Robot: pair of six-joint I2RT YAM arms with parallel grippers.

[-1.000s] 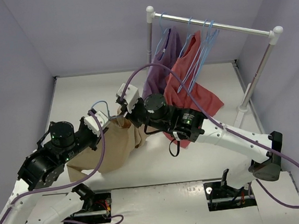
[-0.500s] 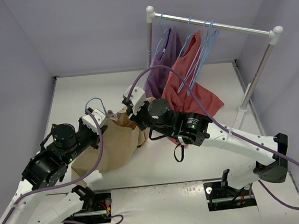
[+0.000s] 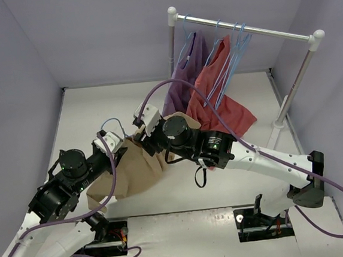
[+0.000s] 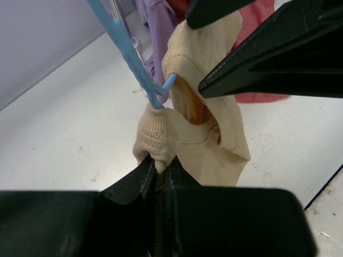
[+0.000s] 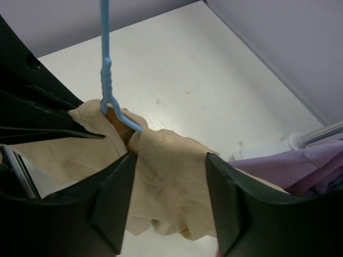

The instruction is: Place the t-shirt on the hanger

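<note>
Hanging behind t-shirt [image 3: 133, 171]: purple shirt [image 3: 182, 82], red shirt [image 3: 224, 103].

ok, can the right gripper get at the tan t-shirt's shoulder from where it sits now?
Probably yes. The right gripper stands open with the tan t-shirt bunched in the gap between its fingers, nothing in between. The left gripper, shut on the same shirt beside the light-blue hanger, crowds it closely.

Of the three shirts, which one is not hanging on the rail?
The tan t-shirt, low between the two arms; the purple shirt and red shirt hang from the rail.
</note>
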